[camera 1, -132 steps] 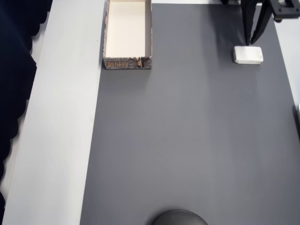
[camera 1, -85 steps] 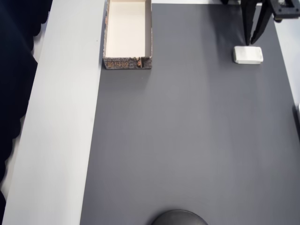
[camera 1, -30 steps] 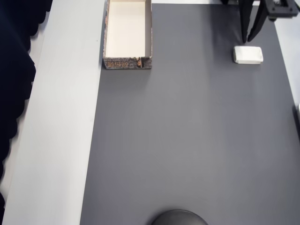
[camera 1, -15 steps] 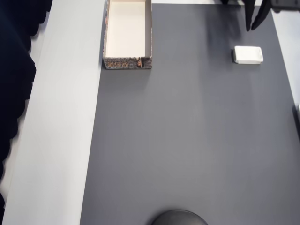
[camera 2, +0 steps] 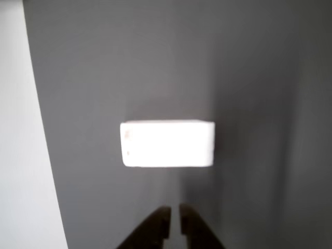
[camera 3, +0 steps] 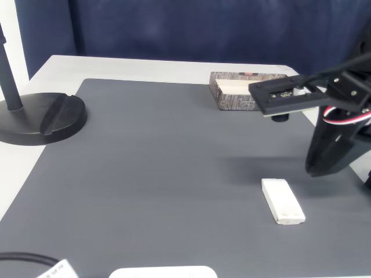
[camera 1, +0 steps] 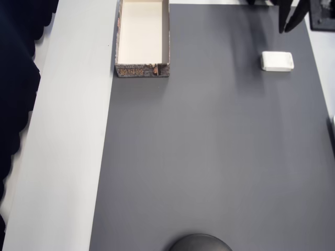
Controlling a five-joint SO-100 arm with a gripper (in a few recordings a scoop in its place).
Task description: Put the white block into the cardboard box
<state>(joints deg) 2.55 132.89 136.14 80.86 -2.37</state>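
Gripper (camera 1: 289, 26) higher, off white block (camera 1: 277, 61).

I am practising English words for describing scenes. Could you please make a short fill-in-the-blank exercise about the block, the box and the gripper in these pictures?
1. The white block lies flat on the dark grey ____.
2. The cardboard box holds ____ inside.
3. In the wrist view, the fingertips of the gripper are nearly ____.
4. The gripper is ____ touching the white block.

Missing words: mat; nothing; together; not
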